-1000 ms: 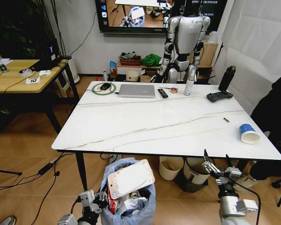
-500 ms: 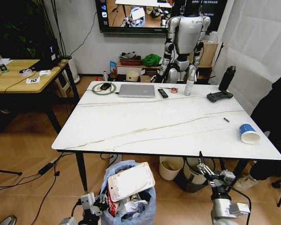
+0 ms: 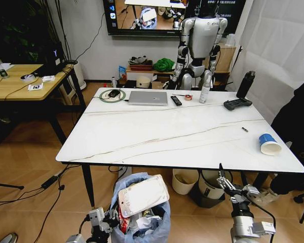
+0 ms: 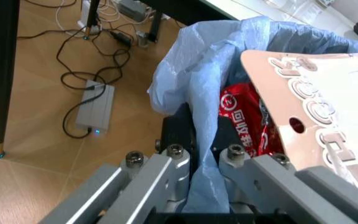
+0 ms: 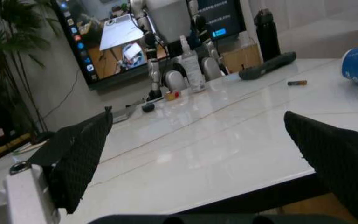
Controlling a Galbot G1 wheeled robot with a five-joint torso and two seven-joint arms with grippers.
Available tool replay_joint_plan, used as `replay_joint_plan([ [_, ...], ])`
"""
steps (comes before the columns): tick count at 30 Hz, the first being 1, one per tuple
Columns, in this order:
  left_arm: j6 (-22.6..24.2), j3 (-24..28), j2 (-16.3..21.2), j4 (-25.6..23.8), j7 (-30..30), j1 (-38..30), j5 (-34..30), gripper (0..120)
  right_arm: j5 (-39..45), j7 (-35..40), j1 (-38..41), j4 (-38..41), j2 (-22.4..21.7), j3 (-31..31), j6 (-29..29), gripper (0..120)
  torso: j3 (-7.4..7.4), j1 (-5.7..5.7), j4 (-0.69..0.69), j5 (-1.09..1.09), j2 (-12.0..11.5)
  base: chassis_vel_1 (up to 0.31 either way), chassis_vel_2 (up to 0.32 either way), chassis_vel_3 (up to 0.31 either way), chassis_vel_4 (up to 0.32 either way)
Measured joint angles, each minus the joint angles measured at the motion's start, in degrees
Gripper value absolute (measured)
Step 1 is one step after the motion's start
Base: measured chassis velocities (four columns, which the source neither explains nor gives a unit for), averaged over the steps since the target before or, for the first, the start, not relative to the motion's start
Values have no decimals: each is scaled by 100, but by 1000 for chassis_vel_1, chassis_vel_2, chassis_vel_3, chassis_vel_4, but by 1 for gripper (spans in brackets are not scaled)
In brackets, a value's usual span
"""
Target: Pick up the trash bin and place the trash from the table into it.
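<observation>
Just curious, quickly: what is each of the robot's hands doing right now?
Left gripper: fingers shut on the trash bin bag rim.
Right gripper: fingers open, empty, in front of the table edge.

We see our left gripper (image 4: 195, 179) built of silver-grey metal bars fastened with round bolts. Our right gripper (image 5: 213, 154) carries black, finely textured fingers (image 5: 79, 156) on a pale grey wrist.
</observation>
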Motion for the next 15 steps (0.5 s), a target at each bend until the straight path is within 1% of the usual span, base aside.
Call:
replay_joint_plan([
  [15,-7,37,-5,-4,0,24,47,0,98,-58,-58,39,-17,25,28,100,0,0,0,0,0,0,0,0,0],
])
